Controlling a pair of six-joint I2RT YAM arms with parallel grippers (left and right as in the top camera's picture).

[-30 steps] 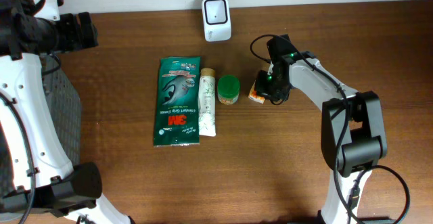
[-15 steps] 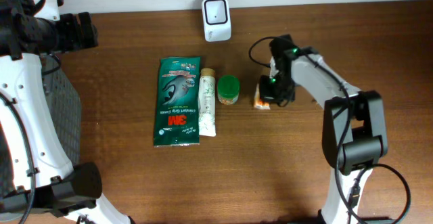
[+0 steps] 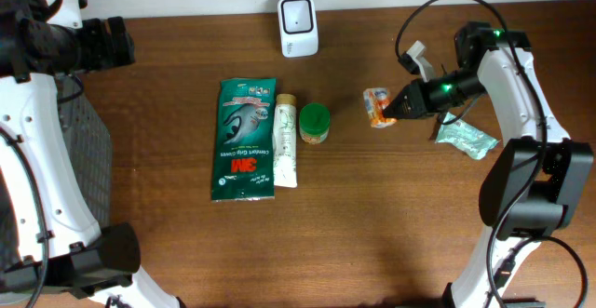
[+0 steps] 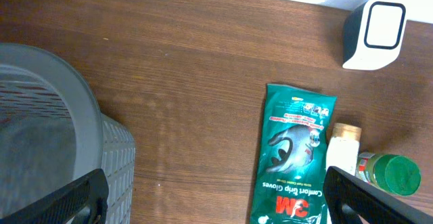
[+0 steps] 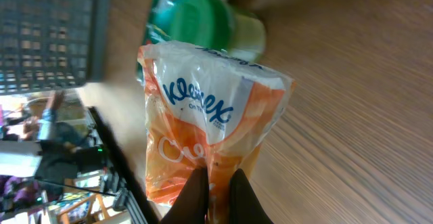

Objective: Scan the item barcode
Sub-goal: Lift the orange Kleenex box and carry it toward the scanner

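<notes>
An orange and white Kleenex tissue pack [image 3: 376, 106] hangs above the table right of centre, and my right gripper [image 3: 395, 107] is shut on its right end. In the right wrist view the two dark fingers pinch the pack's [image 5: 210, 122] lower edge, with the gripper [image 5: 218, 183] at the bottom of the frame. The white barcode scanner [image 3: 298, 13] stands at the back edge, facing forward, up and left of the pack. My left gripper [image 3: 116, 40] is far left, open and empty, above the table [image 4: 216, 197].
A green 3M glove packet [image 3: 245, 139], a white tube [image 3: 285, 140] and a green-lidded jar [image 3: 314, 122] lie in a row mid-table. A crumpled teal packet [image 3: 467, 139] lies below the right arm. A grey mesh basket [image 3: 79, 131] stands at the left edge.
My right gripper closed on the tissue pack and lifted it off the table. The arm swung out to the right, uncovering the teal packet. The left arm stayed still.
</notes>
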